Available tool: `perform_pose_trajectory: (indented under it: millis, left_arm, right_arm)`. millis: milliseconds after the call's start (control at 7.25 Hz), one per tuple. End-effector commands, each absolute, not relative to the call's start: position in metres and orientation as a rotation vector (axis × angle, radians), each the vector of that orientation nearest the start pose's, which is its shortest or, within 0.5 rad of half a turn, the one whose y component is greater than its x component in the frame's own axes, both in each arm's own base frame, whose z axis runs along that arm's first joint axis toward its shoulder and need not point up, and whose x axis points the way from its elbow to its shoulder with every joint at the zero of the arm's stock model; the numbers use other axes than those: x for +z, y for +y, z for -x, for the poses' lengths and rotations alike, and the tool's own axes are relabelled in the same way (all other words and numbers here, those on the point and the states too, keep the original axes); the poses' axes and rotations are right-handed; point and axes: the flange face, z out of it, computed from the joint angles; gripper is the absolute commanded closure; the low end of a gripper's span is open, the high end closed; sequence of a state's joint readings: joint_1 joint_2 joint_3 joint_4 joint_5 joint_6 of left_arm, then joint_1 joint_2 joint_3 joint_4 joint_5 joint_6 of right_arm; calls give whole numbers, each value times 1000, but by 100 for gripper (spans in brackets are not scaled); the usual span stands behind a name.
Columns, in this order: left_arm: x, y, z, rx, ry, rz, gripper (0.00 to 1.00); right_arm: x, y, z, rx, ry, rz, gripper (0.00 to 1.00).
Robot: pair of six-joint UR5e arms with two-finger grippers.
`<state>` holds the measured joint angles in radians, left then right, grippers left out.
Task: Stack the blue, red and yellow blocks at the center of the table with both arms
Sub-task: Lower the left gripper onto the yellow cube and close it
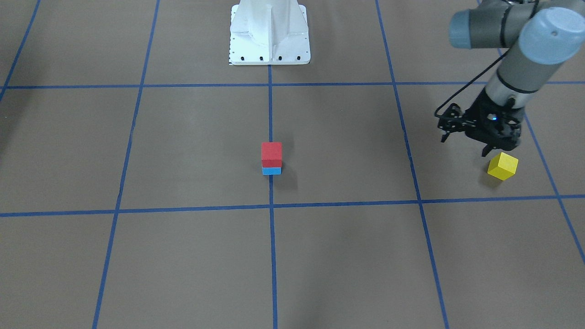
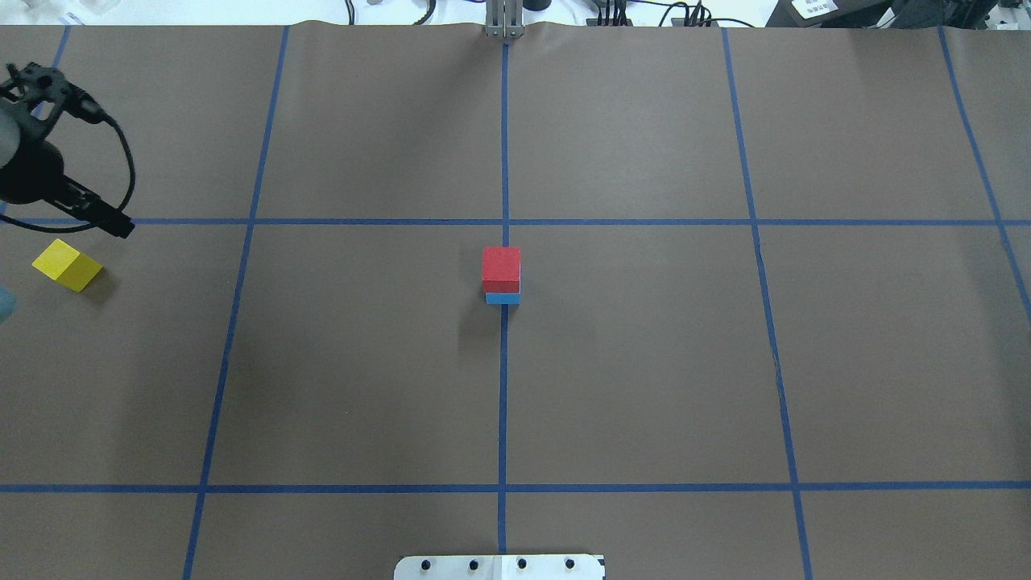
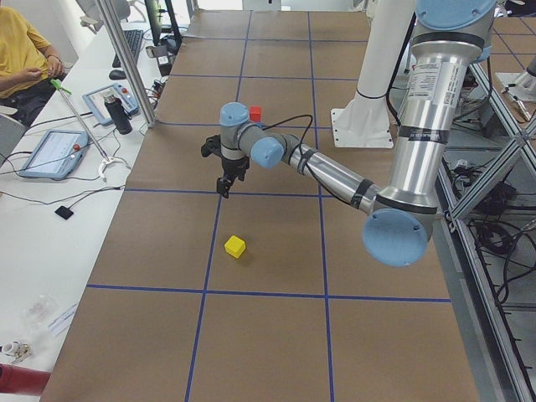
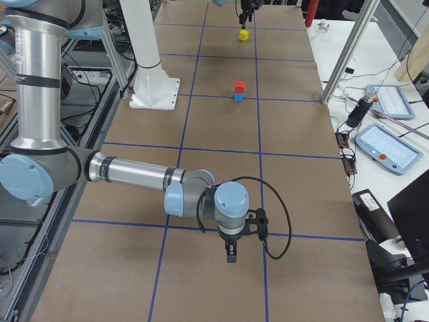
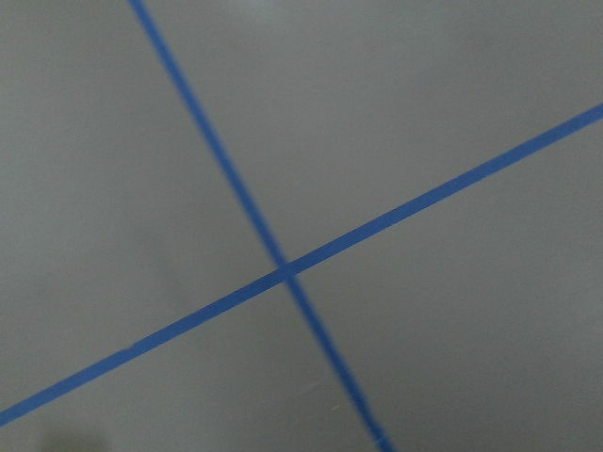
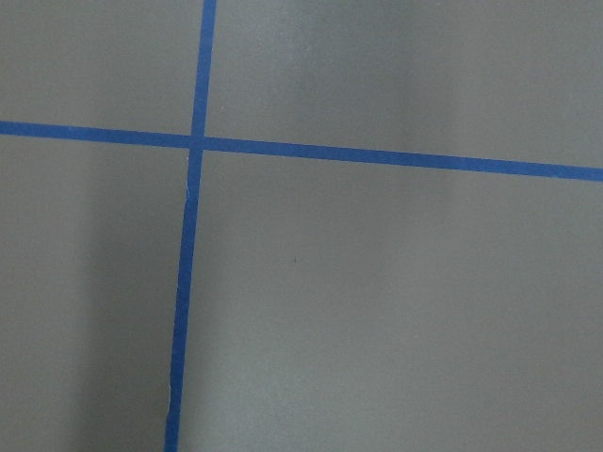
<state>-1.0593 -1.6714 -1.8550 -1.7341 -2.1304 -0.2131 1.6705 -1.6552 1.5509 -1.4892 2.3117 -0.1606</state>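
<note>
The left pincer is seen hanging above the worktop, close beside the yellow block but apart from it. Its jaws are wide open. The yellow block is set flat on the worktop, turned at an angle to the grid, near the left edge of the overhead view and well apart from the centre. At the centre, the red block is stacked squarely on the blue block, over a blue tape line. The right pincer is held low over the worktop near the right end, far from all three blocks; whether its jaws are wide or narrow cannot be told. In both wrist views only brown surface and crossing tape are shown. The worktop is covered with brown paper and divided by tape into large squares. The white robot base is mounted at the near edge. Along the far side, a white bench with tablets and a seated operator in yellow are visible.
</note>
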Motion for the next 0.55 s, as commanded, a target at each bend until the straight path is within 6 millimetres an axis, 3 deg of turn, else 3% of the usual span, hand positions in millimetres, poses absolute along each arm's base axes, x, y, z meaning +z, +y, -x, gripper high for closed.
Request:
perform_pose_trajectory:
  millis: [0,276,414]
  left_arm:
    - [548,-485,-170,446,706,-336,0]
    - [611,-490,-175,445,714,-349,0]
    - [614,-491,-177,397,728,-343,0]
  right_arm:
    - [701,-444,-111,-55,-736,-88,1]
    - [701,-445,-111,-55,-733,-97,1]
    - [701,-445,-111,-55,-733,-97,1]
